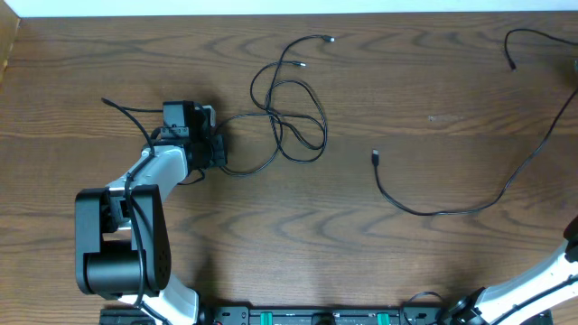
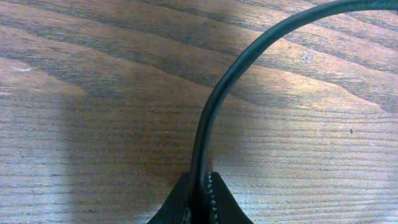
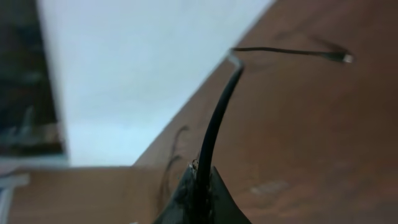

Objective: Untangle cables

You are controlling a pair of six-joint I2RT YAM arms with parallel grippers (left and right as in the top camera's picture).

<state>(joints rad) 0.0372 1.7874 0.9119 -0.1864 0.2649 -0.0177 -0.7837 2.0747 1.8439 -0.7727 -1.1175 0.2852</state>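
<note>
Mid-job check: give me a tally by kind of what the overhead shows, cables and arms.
Tangled black cable bunch: 1
Separate black cable: 1
Robot arms: 2 (left arm, right arm)
Total: 4

A looped black cable [image 1: 291,122] sprawls in loose overlapping coils at upper centre, and a second black cable [image 1: 433,211] curves alone across the right, well apart.
</note>
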